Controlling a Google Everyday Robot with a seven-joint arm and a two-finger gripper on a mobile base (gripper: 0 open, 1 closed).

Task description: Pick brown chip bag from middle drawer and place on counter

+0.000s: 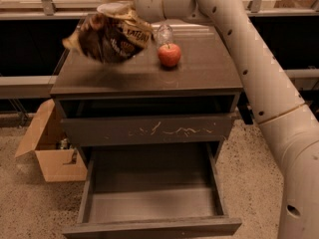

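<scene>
My gripper (121,3) is at the top of the camera view, above the back left of the counter (204,71). It is opening at the top edge of the brown chip bag (108,38). The crinkled bag hangs tilted just above the counter's back left part and casts a shadow on it. The middle drawer (149,227) is pulled far out, and its tray shows nothing inside. My pale arm (259,78) runs from the right edge up to the gripper.
A red apple (169,55) stands on the counter right of the bag, with a clear bottle (163,34) just behind it. The drawer with white scratches (149,131) sits above the open one. An open cardboard box (50,146) lies on the floor at the left.
</scene>
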